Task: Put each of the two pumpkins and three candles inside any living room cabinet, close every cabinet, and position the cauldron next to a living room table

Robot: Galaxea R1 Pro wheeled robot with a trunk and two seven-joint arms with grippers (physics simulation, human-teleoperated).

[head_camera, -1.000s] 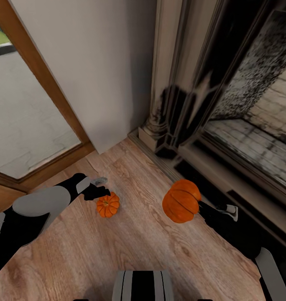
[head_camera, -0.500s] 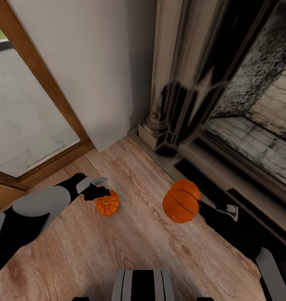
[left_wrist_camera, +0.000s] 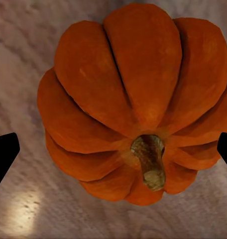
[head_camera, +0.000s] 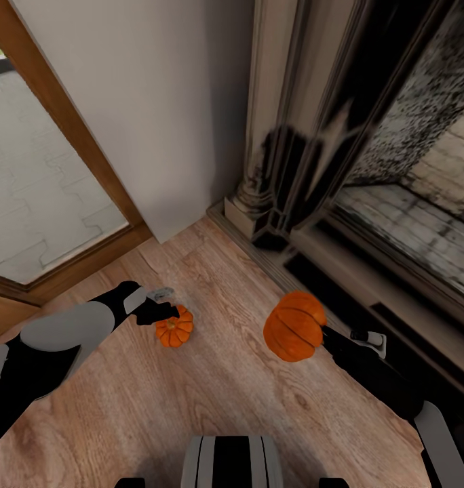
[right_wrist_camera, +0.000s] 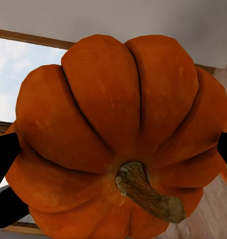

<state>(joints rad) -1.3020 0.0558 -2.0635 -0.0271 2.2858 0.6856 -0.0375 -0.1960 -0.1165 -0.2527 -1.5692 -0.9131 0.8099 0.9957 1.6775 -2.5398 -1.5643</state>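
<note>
Here, on the wooden floor beside the dark fireplace surround, the right hand has its fingers clamped on the sides of one pumpkin, lifted clear of the boards — apparently ready for carrying to a cabinet. The left hand sits low over the second pumpkin, fingertips spread either side without touching it, seemingly lining up a grasp.

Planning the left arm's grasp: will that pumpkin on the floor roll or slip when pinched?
The floor pumpkin looks squat, so it probably won't roll far. Its rounded ribs may let the left end effector slip. It appears rigid, not squashy.
</note>
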